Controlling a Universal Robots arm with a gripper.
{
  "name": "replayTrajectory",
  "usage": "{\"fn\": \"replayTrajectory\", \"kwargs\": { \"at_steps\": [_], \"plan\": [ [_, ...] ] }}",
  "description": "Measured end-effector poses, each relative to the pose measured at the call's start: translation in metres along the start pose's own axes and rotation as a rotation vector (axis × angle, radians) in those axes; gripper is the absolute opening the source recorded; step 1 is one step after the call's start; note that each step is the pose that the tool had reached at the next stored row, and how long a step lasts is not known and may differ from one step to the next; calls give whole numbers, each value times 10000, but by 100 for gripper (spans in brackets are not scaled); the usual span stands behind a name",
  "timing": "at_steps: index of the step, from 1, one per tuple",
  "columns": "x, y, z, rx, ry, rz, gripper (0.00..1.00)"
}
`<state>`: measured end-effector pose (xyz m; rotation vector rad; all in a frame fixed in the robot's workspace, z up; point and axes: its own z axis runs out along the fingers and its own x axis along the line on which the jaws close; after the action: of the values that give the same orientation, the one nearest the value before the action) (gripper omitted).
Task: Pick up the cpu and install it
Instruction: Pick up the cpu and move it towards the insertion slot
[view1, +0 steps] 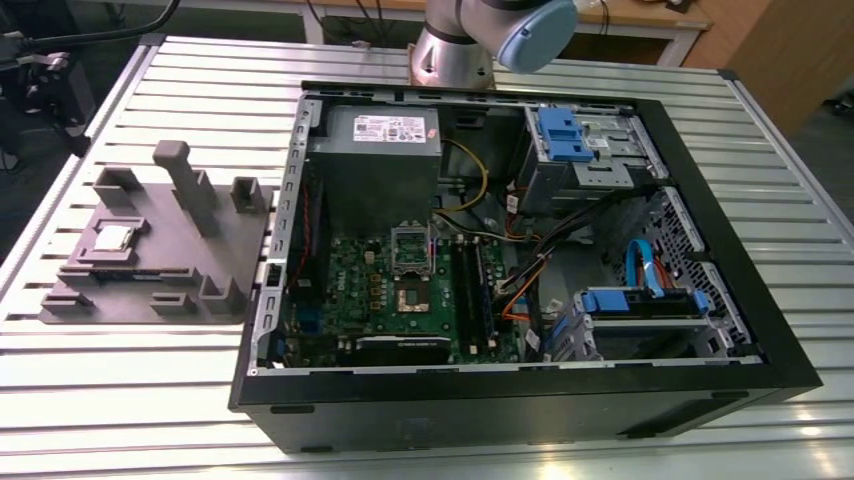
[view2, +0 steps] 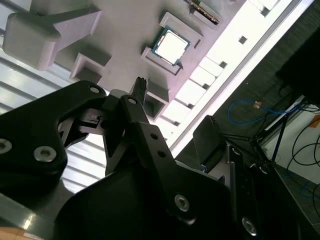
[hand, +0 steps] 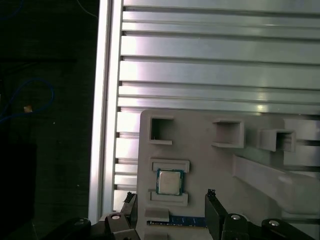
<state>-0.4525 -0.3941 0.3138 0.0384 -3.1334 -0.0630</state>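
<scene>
The cpu (view1: 114, 237) is a small silvery square lying flat in a recess of the grey fixture plate (view1: 167, 262), on the exterior view's left, outside the computer case. In the first wrist view the cpu (hand: 170, 181) sits between two raised lips, and my gripper (hand: 170, 195) hovers above it, open, with one dark finger on either side and nothing held. In the second wrist view a dark fingertip (view2: 141, 86) is a short way from the cpu (view2: 171, 45). The dark square socket (view1: 411, 291) on the green motherboard (view1: 350, 300) lies inside the case.
The black case (view1: 747, 330) lies open on the slatted aluminium table (view1: 561, 60), with a grey power supply (view1: 378, 150), drive cages with blue tabs (view1: 567, 135) and loose cables inside. The fixture plate has upright posts (view1: 187, 185). A memory stick (hand: 186, 220) lies beside the cpu.
</scene>
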Motion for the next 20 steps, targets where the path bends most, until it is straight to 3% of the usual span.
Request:
{"fn": "replayTrajectory", "kwargs": {
  "at_steps": [20],
  "plan": [
    [0, -17, 110, -1, -1, 3, 65]
  ]
}}
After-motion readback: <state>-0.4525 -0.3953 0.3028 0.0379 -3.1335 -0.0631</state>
